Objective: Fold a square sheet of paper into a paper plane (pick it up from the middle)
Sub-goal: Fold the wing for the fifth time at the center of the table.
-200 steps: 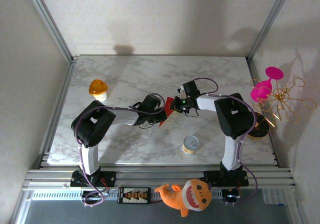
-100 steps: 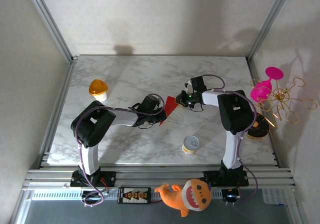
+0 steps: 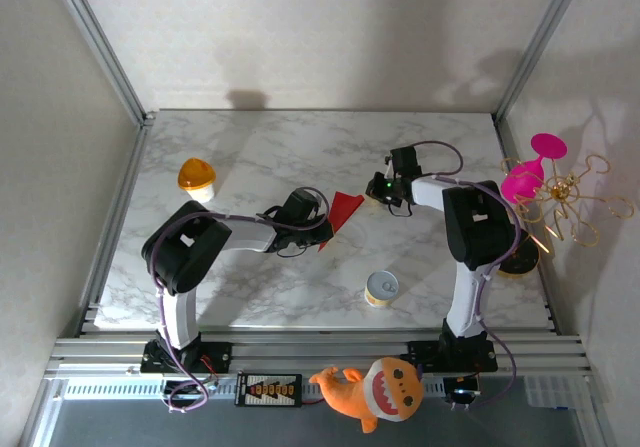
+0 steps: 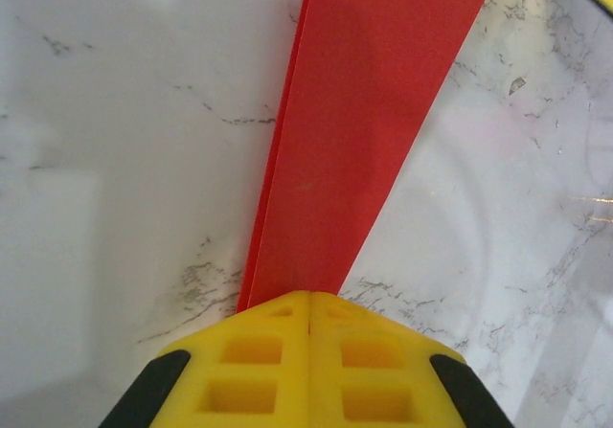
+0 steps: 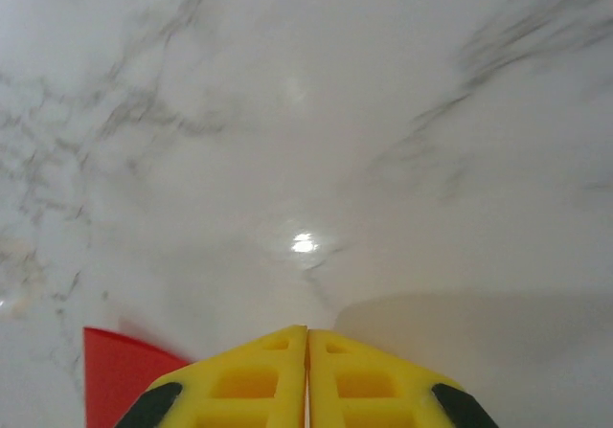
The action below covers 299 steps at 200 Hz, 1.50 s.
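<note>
The red paper (image 3: 343,210) is folded into a narrow, pointed, layered wedge near the table's middle. In the left wrist view the red paper (image 4: 364,131) runs straight away from my left gripper (image 4: 308,299), which is shut on its near narrow end. From above, my left gripper (image 3: 323,227) sits at the paper's lower left. My right gripper (image 3: 375,194) is shut and holds nothing, just right of the paper's far corner. In the right wrist view my right gripper (image 5: 306,332) hangs over bare marble, with a corner of the red paper (image 5: 120,375) at the lower left.
A small yellow tin (image 3: 381,288) stands near the front, right of centre. An orange-topped cup (image 3: 197,177) is at the left. A pink goblet (image 3: 527,172) and a gold wire stand (image 3: 567,202) crowd the right edge. An orange shark plush (image 3: 375,387) lies off the table's front.
My right gripper has drawn back to the right, away from the red paper, and the paper's far end now shows fully. The left gripper has stayed put, still holding.
</note>
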Each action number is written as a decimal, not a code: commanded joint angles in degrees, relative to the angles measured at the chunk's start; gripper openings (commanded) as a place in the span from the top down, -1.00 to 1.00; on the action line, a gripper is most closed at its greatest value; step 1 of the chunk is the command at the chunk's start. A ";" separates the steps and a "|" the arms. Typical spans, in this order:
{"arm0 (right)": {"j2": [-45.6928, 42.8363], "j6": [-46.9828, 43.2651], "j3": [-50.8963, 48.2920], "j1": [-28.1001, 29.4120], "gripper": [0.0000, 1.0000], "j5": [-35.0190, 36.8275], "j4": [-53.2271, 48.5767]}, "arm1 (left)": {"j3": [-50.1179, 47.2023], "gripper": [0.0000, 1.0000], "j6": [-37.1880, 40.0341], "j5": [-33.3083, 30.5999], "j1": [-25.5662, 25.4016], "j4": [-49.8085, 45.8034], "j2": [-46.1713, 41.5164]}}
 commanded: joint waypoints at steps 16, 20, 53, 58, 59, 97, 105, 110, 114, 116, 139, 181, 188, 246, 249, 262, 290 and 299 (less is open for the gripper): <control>-8.71 -1.76 -3.79 1.21 0.79 4.50 1.88 | -0.60 1.00 1.80 0.27 0.27 -10.93 1.22; -9.11 -1.83 -4.12 1.59 0.79 3.83 1.96 | -0.45 1.00 1.84 0.40 0.27 -10.95 1.23; -8.87 -1.77 -6.25 5.20 0.78 -6.17 3.86 | 0.46 1.00 2.27 0.97 0.18 -10.89 1.05; -8.52 -1.56 -6.36 5.73 0.78 -7.55 4.08 | 0.64 1.00 2.36 1.06 0.18 -10.90 1.05; -8.48 -1.53 -6.37 5.83 0.78 -7.76 4.10 | 0.64 1.00 2.36 1.06 0.18 -10.88 1.05; -5.06 -0.94 -6.54 8.08 0.80 -12.34 4.27 | 1.61 1.00 2.70 1.56 0.18 -11.00 0.45; -4.30 -0.97 -6.52 8.12 0.81 -12.61 4.11 | 1.78 1.00 2.71 1.66 0.14 -10.81 0.06; -3.95 -0.97 -6.66 8.16 0.81 -12.86 4.07 | 1.88 1.00 2.73 1.76 0.10 -10.64 -0.22; -3.61 -1.05 -6.73 8.17 0.81 -13.08 3.96 | 2.01 1.00 2.78 1.85 0.14 -10.48 -0.45; -3.45 -1.05 -6.73 8.14 0.81 -13.14 3.90 | 2.09 1.00 2.84 1.96 0.15 -10.39 -0.58; -1.80 -1.32 -7.00 8.31 0.82 -13.26 3.03 | 3.08 1.00 2.75 2.95 0.15 -8.54 -2.09; -0.28 -1.48 -7.60 8.24 0.82 -10.91 1.46 | 5.18 0.79 1.32 3.04 0.27 -4.11 -2.87; -0.06 -1.56 -7.68 8.29 0.83 -10.60 1.31 | 5.68 0.78 0.99 3.10 0.27 -3.61 -2.33; 1.46 -1.41 -7.03 8.19 0.83 -8.71 -0.34 | 9.35 0.82 1.82 4.27 0.16 -5.05 3.27; 1.55 -1.40 -6.96 8.22 0.83 -8.71 -0.37 | 9.43 0.82 1.96 4.43 0.11 -5.25 3.40; 1.75 -1.15 -6.82 8.17 0.84 -8.82 -0.38 | 9.77 0.83 2.60 5.03 -0.07 -6.29 4.25; 2.14 -0.96 -6.56 8.24 0.84 -8.45 -0.72 | 9.63 0.87 3.94 4.07 -0.52 -8.73 5.35; 2.26 -0.97 -6.45 8.16 0.83 -8.26 -1.05 | 9.37 0.89 4.40 3.65 -0.69 -9.31 5.41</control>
